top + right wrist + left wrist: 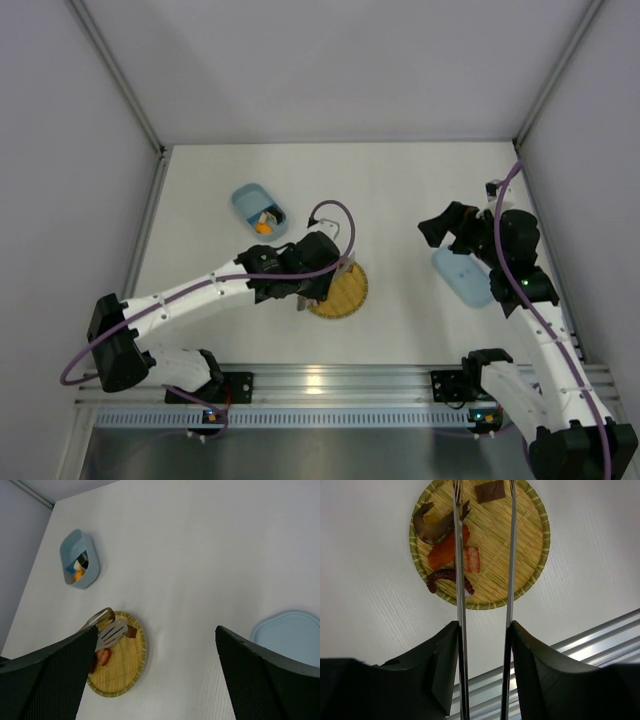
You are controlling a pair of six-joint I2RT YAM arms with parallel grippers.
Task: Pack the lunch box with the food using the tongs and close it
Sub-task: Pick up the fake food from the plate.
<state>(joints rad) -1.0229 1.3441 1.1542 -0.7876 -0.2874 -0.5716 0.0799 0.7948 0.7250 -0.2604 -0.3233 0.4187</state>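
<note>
Left wrist view is showing the left gripper squeezing the tongs, which are reaching over the food on the woven plate at frame top. In the top view, the lunch box is sitting uncovered left of centre, with its lid lying at the right. The right gripper is holding its jaws wide apart, gripping nothing.

Lunch box behind-left of plate (lid well right)

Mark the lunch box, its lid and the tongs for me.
lunch box (248,200): top view, bare inside at its far end.
lid (290,635): right wrist view, middle of its flat top.
tongs (113,632): right wrist view, the broad flat tip.
</note>
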